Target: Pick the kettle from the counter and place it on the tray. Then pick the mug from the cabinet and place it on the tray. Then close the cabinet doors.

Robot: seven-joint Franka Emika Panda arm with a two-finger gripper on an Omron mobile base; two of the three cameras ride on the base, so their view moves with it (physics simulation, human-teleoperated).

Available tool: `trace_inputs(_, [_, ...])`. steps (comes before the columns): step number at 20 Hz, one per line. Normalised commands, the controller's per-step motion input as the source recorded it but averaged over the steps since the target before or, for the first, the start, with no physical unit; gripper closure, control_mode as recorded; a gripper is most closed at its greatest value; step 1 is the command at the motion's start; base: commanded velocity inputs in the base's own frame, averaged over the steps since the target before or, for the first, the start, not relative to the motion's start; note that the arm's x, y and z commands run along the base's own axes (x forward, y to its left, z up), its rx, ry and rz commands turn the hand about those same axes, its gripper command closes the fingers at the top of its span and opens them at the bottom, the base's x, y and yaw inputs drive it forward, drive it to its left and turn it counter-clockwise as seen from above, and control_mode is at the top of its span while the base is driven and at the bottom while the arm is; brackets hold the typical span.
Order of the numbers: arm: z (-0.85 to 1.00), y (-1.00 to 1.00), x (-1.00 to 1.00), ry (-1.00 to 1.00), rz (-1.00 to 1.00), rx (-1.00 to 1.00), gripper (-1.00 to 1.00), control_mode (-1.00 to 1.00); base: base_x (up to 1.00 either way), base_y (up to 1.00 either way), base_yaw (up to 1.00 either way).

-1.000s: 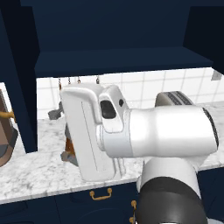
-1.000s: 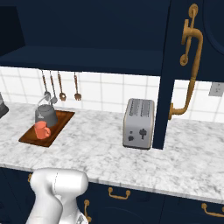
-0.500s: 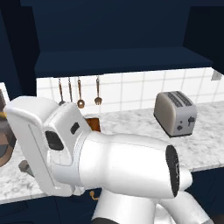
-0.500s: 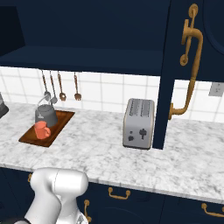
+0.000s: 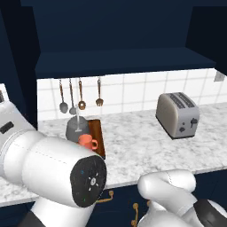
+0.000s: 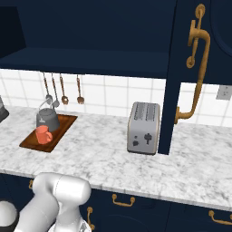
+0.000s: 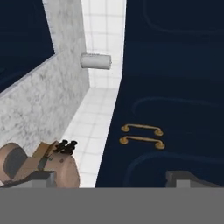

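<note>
On the marbled surface (image 6: 104, 158), the kettle (image 6: 47, 119) and mug (image 6: 43, 134) sit on the tray (image 6: 31, 142) at left. A toaster (image 6: 144, 128) stands further right, beside an open cabinet door (image 6: 174, 77). The claw (image 7: 109, 179) is spread wide, empty.

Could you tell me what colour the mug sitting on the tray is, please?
The mug is salmon-orange; it shows best in the right base view, beside the kettle.

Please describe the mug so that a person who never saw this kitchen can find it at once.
On the marbled counter, left of the silver toaster, lies a reddish-brown wooden tray below the hanging utensils. The mug stands on it before the dark grey kettle: small, salmon-orange, with a loop handle.
</note>
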Motion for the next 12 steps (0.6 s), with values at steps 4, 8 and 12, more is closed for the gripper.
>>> trace_inputs(4, [-0.06,0.28,0.49,0.0,-0.22,-0.01,-1.0,-1.0,0.0,0.0,0.0])
trace_inputs(8, [-0.08,0.13,0.45,0.0,-0.2,0.0,-1.0,-1.0,0.0,0.0,0.0])
trace_inputs(12, [-0.04,-0.2,0.46,0.05,-0.2,0.0,-1.0,-1.0,0.0,0.0,0.0])
